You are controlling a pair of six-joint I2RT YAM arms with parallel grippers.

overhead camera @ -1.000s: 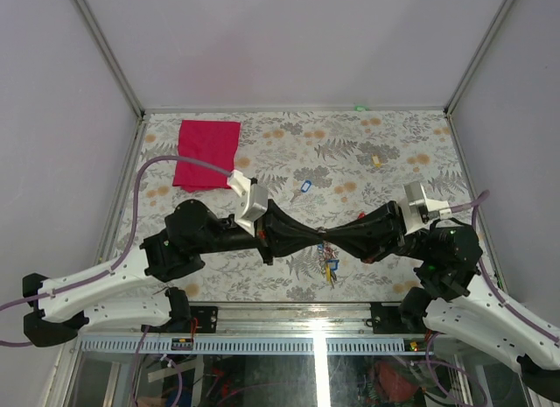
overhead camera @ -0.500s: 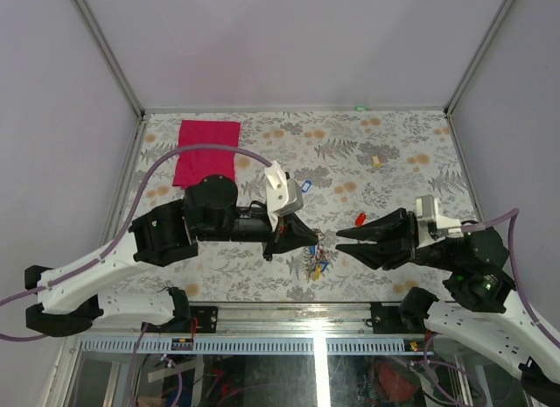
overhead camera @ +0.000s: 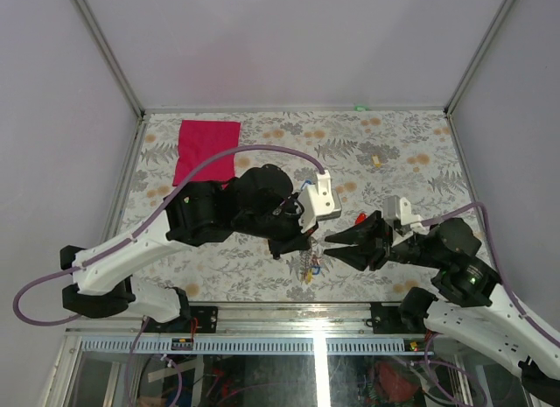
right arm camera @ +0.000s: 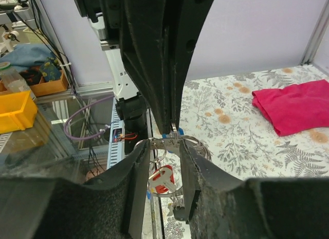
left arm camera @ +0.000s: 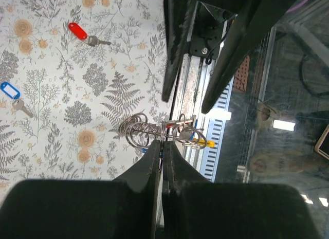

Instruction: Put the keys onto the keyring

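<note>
My left gripper [overhead camera: 306, 242] is shut on the keyring [overhead camera: 308, 262], a bundle of silver metal rings held above the table near its front edge. In the left wrist view [left arm camera: 164, 144] the rings [left arm camera: 138, 132] fan out from the shut jaws. A red-tagged key [right arm camera: 165, 178] and yellow and blue tags hang from the bundle. My right gripper [overhead camera: 330, 244] is open, and in its wrist view [right arm camera: 162, 146] the fingers stand on either side of the keyring [right arm camera: 193, 143]. A loose red-tagged key [overhead camera: 359, 219] and a blue-tagged key [left arm camera: 9, 90] lie on the table.
A red cloth [overhead camera: 206, 151] lies at the back left and shows in the right wrist view [right arm camera: 293, 108]. A small tan block [overhead camera: 376, 160] lies at the back right. The table's front edge and metal rail [overhead camera: 289, 312] are just below both grippers.
The left arm has moved down and turned, carrying the keyring with it. The right gripper has moved down, and its open fingers now straddle the ring.
</note>
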